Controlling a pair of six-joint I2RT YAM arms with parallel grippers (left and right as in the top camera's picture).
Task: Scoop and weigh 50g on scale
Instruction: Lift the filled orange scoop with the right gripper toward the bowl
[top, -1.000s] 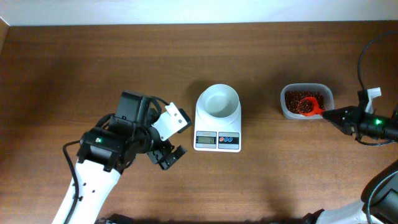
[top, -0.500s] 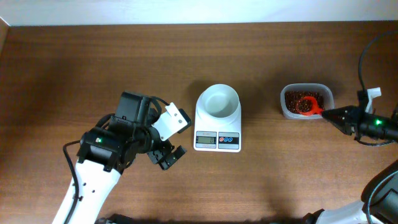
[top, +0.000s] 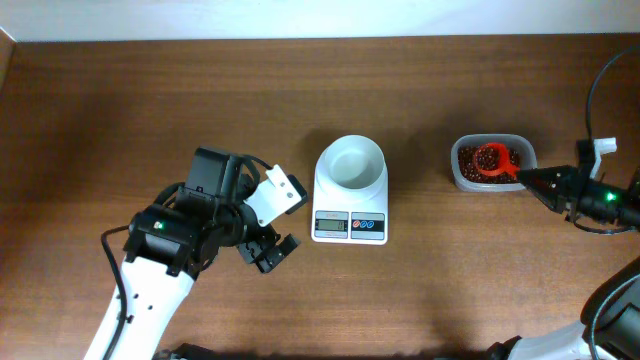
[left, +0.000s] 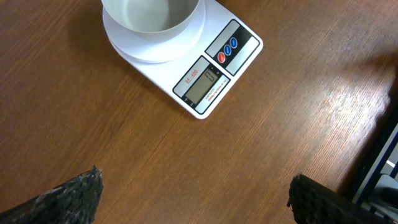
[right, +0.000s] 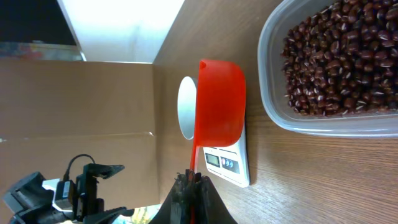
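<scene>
The white scale (top: 350, 222) stands mid-table with its empty round bowl (top: 350, 164) on top; it also shows in the left wrist view as the scale (left: 211, 74). At the right, a red scoop (top: 492, 159) with beans in it sits over the clear tub of red beans (top: 465, 172). My right gripper (top: 527, 180) is shut on the scoop's handle. From the right wrist I see the scoop (right: 219, 106) side-on beside the tub (right: 336, 68), held by the right gripper (right: 193, 180). My left gripper (top: 283, 222) hangs open and empty left of the scale, its fingertips (left: 87, 190) spread wide above bare wood.
The table's brown wooden top (top: 150, 110) ends at a pale wall along the back. The left arm's white body (top: 150, 290) fills the front left. Dark cables (top: 590, 90) loop at the right edge.
The scoop has lifted and levelled over the tub, now showing beans in its cup, and the right gripper shifted slightly with it. The left arm has not moved.
</scene>
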